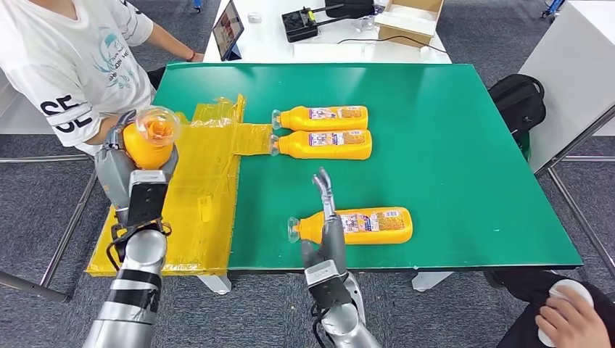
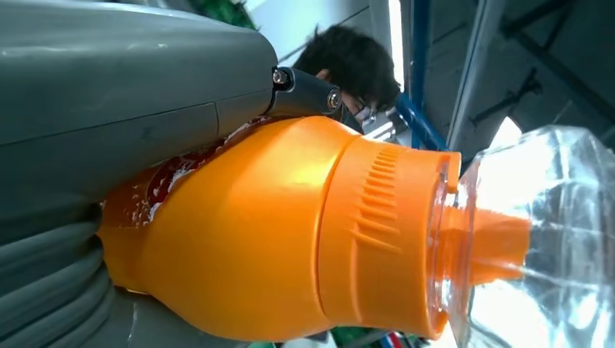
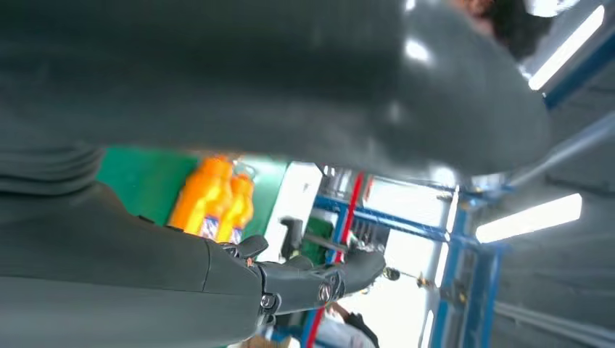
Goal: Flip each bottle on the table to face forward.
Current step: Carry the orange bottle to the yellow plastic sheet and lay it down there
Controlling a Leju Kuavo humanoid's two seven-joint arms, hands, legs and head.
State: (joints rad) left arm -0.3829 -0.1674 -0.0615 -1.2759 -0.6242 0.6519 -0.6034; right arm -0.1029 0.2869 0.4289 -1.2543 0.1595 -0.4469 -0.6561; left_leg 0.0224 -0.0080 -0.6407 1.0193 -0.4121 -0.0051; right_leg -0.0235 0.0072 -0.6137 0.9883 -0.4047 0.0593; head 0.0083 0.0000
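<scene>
Green table [image 1: 450,145]; left hand [image 1: 120,163] hides held bottle's [image 1: 149,138] label.

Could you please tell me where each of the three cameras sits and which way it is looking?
Head view: high on the body, looking down at the green table; both arms show.
Left wrist view: behind the left robot hand, facing its held orange bottle.
Right wrist view: behind the right robot hand, sharing the two far bottles with the head view.

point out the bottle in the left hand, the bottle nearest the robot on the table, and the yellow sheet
held bottle [image 1: 147,145], head view, orange shoulder
nearest bottle [image 1: 377,225], head view, label on its body
yellow sheet [image 1: 199,203], head view, bare middle
</scene>
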